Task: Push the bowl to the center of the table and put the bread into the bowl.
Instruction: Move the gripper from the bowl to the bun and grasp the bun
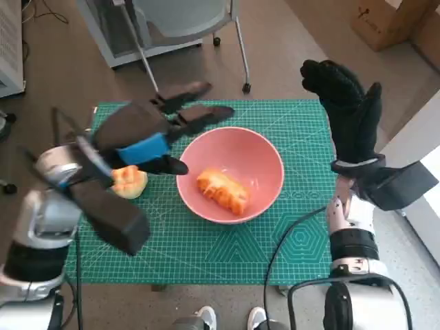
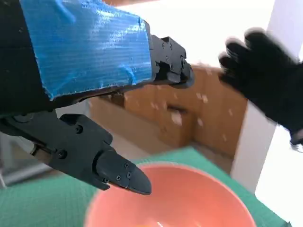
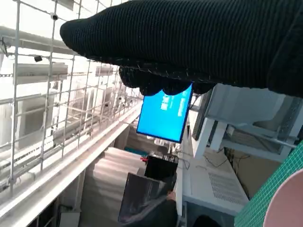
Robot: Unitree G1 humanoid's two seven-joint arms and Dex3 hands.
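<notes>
- The pink bowl [image 1: 230, 174] stands near the middle of the green mat [image 1: 206, 247], and one piece of bread [image 1: 223, 190] lies inside it.
- A second bread piece [image 1: 129, 181] lies on the mat, just beside the bowl, under the left hand [image 1: 155, 130].
- The left hand hovers with its fingers apart and holds nothing.
- The right hand [image 1: 347, 110] is raised at the table edge, holding nothing, fingers slightly apart.
- No brand or writing is readable; the blue screen [image 3: 164, 116] is too blurred.

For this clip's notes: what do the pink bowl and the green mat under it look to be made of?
Pink bowl: probably plastic or glazed ceramic; smooth, even colour with a soft sheen on its inner wall, too little to tell which. Green mat: looks like a rubbery or vinyl cutting mat; matte, lies flat, printed with a fine white grid and angle lines.
</notes>
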